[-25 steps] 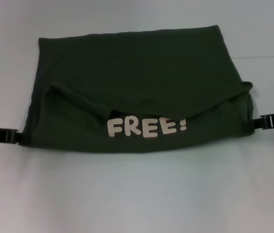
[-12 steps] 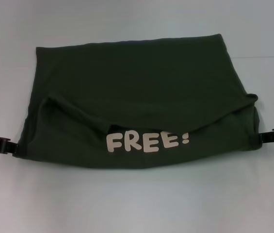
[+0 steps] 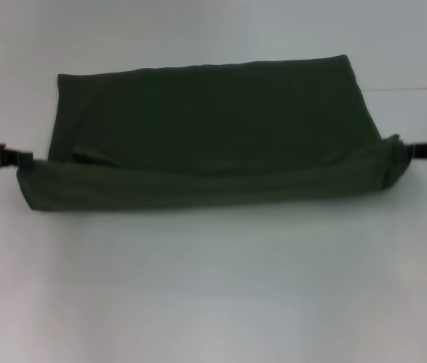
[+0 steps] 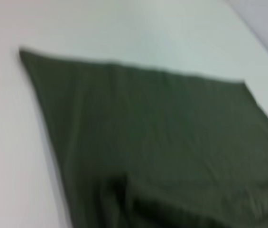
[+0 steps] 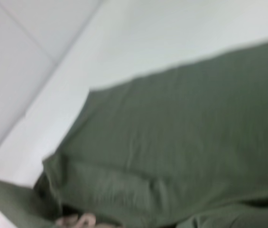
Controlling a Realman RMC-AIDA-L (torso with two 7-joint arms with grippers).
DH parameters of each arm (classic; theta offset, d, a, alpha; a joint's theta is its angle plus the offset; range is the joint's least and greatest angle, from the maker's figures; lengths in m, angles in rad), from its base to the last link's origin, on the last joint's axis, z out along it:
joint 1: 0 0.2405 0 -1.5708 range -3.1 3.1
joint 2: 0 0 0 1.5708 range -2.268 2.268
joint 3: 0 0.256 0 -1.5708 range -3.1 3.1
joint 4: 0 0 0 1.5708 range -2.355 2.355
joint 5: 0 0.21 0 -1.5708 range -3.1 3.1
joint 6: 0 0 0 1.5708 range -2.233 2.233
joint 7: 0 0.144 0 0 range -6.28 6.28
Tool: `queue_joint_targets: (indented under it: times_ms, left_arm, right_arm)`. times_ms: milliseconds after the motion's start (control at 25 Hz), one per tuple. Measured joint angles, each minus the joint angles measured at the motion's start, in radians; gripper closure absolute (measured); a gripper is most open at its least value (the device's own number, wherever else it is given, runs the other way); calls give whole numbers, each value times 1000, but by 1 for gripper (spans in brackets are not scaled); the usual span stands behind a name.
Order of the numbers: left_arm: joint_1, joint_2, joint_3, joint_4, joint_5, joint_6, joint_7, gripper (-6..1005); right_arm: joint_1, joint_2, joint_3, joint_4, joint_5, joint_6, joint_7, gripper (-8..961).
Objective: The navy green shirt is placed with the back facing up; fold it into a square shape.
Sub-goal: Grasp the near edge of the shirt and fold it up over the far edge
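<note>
The navy green shirt [image 3: 213, 121] lies spread across the white table [image 3: 213, 287], folded into a wide band. Its near edge [image 3: 198, 189] is raised and rolled over toward the far side, stretched between my two grippers. My left gripper [image 3: 24, 160] is shut on the left end of that edge, and my right gripper [image 3: 403, 150] is shut on the right end. The left wrist view shows the shirt [image 4: 162, 142] lying flat, with a raised fold close to the camera. In the right wrist view the shirt [image 5: 186, 137] covers the right and lower part of the frame, and a scrap of cream lettering [image 5: 74, 221] peeks out under the fold.
White table surface surrounds the shirt on all sides. A faint seam line [image 3: 417, 89] runs along the table at the far right. No other objects are in view.
Both grippers have lifted the shirt's near edge and carried it away from me, toward the far side. The fold now covers the cream "FREE!" print that showed before.
</note>
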Motion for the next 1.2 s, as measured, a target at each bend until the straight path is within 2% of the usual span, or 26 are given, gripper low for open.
queue_joint_targets:
  times_ms: [280,360,520,800,1200]
  left_arm:
    - [-34,-12,8,-49,-79,-150,19,993]
    - [-37,-16,8,-54,-87,-173,23,993]
    - [-46,-44,29,-59,-182,-272,69,993]
    - [-69,-80,59,-70,-259,-439,117,992]
    - [-117,-113,70,-192,-477,-671,347,994]
  right_arm:
    - [42,4,-4,9,72,118,3,899]
    - [56,11,-6,10,81,164,4,899]
    - [86,25,-10,12,106,252,0,900]
    - [147,64,-22,21,132,423,-24,903]
    - [220,98,-25,161,336,691,-229,869]
